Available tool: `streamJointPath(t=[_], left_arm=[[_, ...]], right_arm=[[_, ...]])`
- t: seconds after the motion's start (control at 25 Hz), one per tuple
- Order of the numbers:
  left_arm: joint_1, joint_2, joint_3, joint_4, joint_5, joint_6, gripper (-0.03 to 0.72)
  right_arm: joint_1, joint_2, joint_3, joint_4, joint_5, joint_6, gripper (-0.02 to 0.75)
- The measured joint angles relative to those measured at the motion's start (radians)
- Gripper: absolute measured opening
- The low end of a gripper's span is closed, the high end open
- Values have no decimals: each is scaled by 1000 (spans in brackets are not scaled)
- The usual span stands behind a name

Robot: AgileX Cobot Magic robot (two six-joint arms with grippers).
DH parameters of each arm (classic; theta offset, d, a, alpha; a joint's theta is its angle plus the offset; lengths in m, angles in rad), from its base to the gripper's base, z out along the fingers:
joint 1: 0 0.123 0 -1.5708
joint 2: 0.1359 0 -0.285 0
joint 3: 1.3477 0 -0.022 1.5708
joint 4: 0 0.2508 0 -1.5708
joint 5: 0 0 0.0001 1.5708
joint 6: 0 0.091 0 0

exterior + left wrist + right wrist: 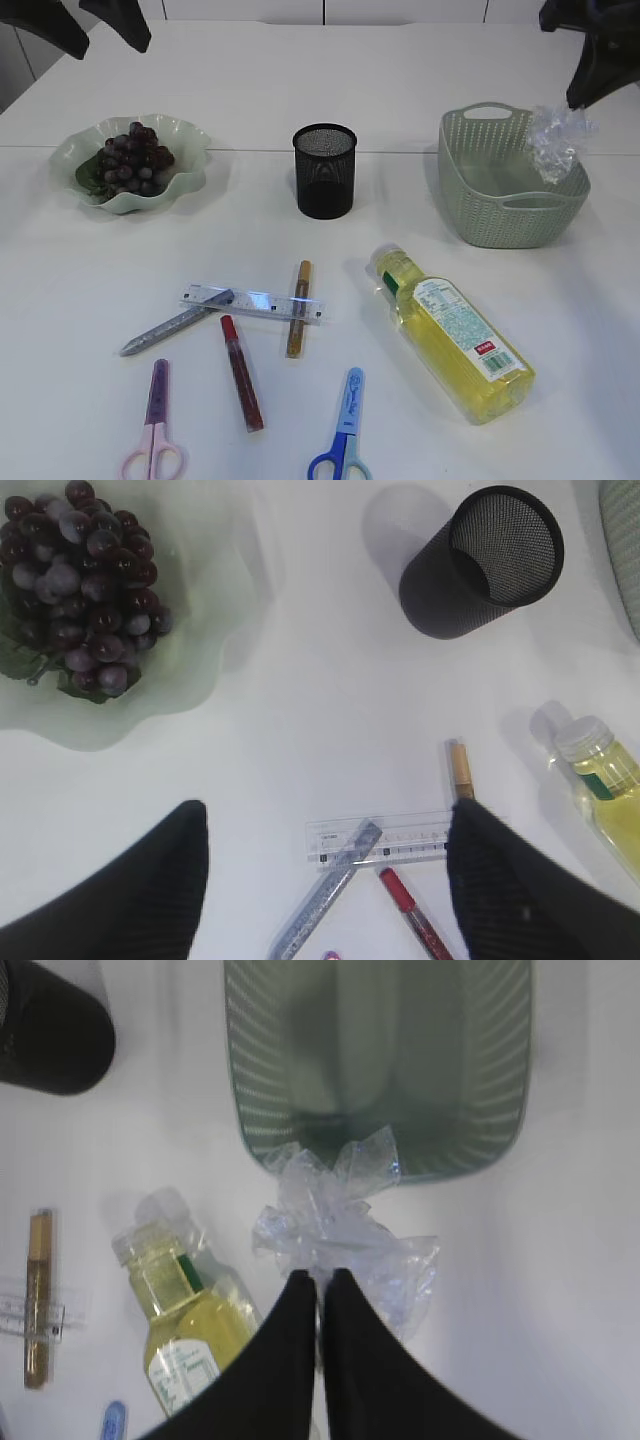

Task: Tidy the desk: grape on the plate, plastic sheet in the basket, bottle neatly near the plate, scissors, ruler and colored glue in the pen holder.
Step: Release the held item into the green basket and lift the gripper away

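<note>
Scissors (152,425) two, glue sticks (242,372) three, right fingers (320,1285) pinching plastic sheet (345,1230), left fingers (200,830) released.

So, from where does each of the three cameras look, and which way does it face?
Exterior view: in front of the table, slanting down at the pen holder; both dark tools at the top corners.
Left wrist view: above the table, facing down at the grapes; open left tool.
Right wrist view: facing down at the basket; right tool shut on the plastic sheet.
All three share the bottle.
</note>
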Motion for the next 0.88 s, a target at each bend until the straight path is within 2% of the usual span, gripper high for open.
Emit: streamJointPath(t=[0.56,0.88], left_arm=[[0,0,0,0,0,0,543],[0,0,0,0,0,0,543]], right_arm=[[0,408,-519,-89,14,-1,29],[0,482,-545,-110,16,-1,29]])
